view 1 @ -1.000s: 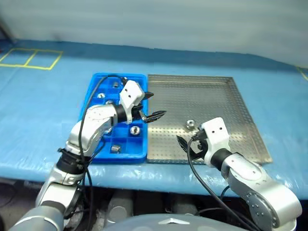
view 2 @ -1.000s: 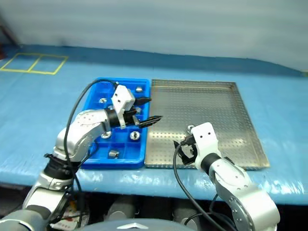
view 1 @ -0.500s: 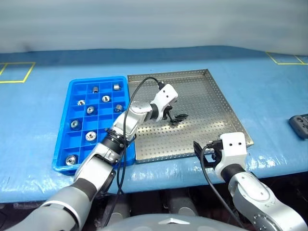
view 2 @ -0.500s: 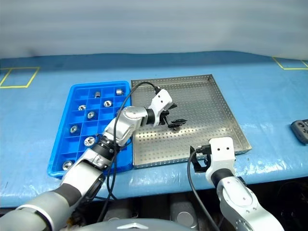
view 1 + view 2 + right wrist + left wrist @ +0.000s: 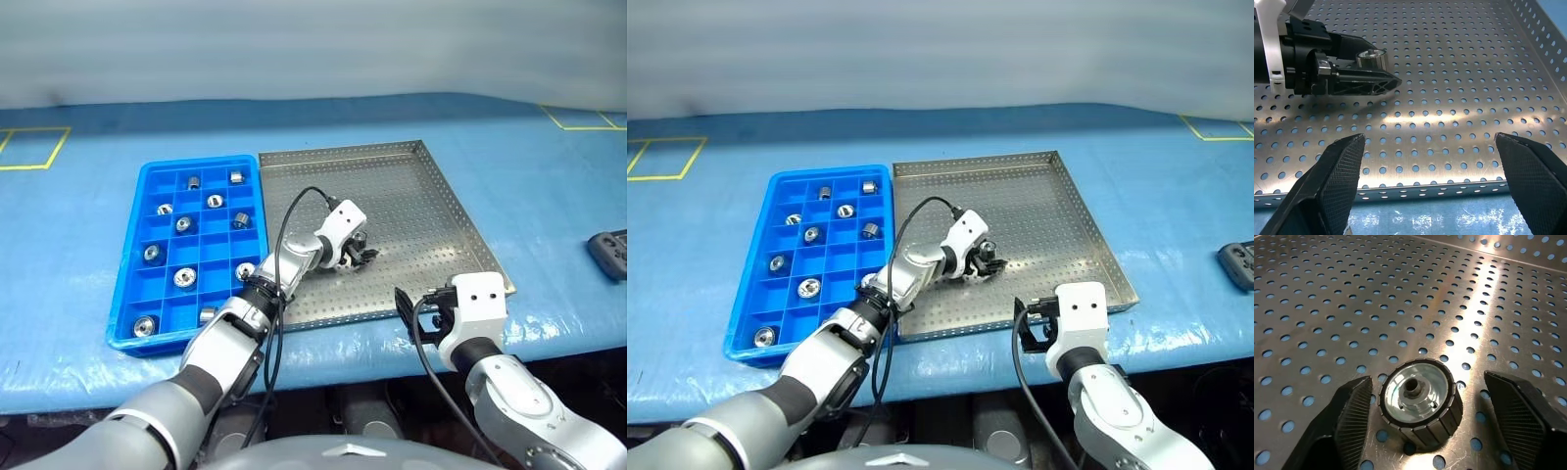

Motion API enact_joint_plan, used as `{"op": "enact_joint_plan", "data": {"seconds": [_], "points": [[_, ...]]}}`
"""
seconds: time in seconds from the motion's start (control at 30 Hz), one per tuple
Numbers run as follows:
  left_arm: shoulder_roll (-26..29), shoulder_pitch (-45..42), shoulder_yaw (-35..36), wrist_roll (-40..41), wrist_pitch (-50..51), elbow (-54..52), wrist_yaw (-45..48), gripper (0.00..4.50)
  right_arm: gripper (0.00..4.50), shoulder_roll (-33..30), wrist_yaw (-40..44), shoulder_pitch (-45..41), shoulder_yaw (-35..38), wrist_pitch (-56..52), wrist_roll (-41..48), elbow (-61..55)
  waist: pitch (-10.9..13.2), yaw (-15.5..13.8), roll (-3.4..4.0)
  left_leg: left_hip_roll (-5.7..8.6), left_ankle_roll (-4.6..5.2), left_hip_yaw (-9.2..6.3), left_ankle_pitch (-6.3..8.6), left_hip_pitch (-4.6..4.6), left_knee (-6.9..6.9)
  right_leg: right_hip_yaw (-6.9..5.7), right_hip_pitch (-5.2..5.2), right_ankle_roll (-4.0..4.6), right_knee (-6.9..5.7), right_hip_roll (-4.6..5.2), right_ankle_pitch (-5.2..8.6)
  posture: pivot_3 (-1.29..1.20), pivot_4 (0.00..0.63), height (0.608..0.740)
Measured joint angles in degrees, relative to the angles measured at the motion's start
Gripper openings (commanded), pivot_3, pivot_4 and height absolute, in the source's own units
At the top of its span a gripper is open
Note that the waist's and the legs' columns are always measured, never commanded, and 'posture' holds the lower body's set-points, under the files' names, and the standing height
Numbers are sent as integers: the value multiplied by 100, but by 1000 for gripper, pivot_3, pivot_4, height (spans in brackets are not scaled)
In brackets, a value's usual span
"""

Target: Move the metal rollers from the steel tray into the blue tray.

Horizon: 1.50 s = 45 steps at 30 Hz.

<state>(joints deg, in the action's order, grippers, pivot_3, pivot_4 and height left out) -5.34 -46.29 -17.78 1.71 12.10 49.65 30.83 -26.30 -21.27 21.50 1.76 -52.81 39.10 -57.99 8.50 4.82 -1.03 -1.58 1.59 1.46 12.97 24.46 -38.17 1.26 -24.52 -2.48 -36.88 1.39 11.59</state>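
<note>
One of the metal rollers lies flat on the perforated floor of the steel tray, a small silver ring with a central hole. My left gripper is down on the tray with a finger on each side of it. One finger stands close against the roller and the other a gap away, so the gripper is open. The right wrist view shows that roller behind the left fingers. Several rollers sit in compartments of the blue tray. My right gripper hangs wide open and empty over the steel tray's near rim.
The blue tray lies against the steel tray's left side on a blue-covered table. A black handheld device lies at the far right. Yellow tape squares mark the cover at the far left. The table's front edge runs just below both trays.
The camera has swung. My left gripper went from the blue tray's edge out over the steel tray, dropped onto its floor around the roller, and its fingers narrowed. The right gripper moved sideways at the same height.
</note>
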Motion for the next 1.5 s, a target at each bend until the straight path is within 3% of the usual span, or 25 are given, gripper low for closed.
{"op": "enact_joint_plan", "data": {"seconds": [0.1,0.13,0.37,0.63,0.97,1.1,1.5], "points": [[-10,1,87,-60,-17,19,-31,1880,4500,-33,-54,-51,-11,-1,85,0,0,-5,0,0,1,1,0,0,0,1,0,-2,0,0,-1,-178,150,740],[-12,2,128,-60,-17,20,-30,1760,4500,-36,-71,-71,-20,-7,113,0,0,-9,-1,-1,2,1,0,1,0,1,-1,-3,1,0,-2,-178,150,740],[25,183,511,110,138,-570,-15,1761,4500,-15,-69,-403,-128,-263,197,0,1,-39,-1,-9,4,2,0,3,0,5,-4,-6,1,1,-4,-105,150,740],[594,932,1162,645,1294,-3682,-251,1761,4500,164,394,-1734,-618,-712,95,303,0,-134,1,-10,8,5,-3,-1,3,11,-2,-12,0,0,-8,27,150,740],[1717,2259,1562,723,2392,-5934,-814,1761,4500,300,1226,-2836,-1264,-902,-273,1056,2,-539,-1,-7,8,-4,-4,2,4,0,-1,-29,3,5,-20,167,150,740],[1810,2629,1670,722,2649,-6334,-1100,1761,4500,346,1510,-2984,-1395,-911,-385,1200,3,-721,-4,-7,13,-7,-6,9,0,-3,0,-19,9,16,-14,194,150,740],[1941,2987,1733,720,2846,-6337,-1505,1761,4500,515,1863,-2994,-1422,-1050,-692,1233,4,-812,-5,-6,16,-9,-9,9,0,-10,-1,-16,8,17,-13,172,150,740]]}}
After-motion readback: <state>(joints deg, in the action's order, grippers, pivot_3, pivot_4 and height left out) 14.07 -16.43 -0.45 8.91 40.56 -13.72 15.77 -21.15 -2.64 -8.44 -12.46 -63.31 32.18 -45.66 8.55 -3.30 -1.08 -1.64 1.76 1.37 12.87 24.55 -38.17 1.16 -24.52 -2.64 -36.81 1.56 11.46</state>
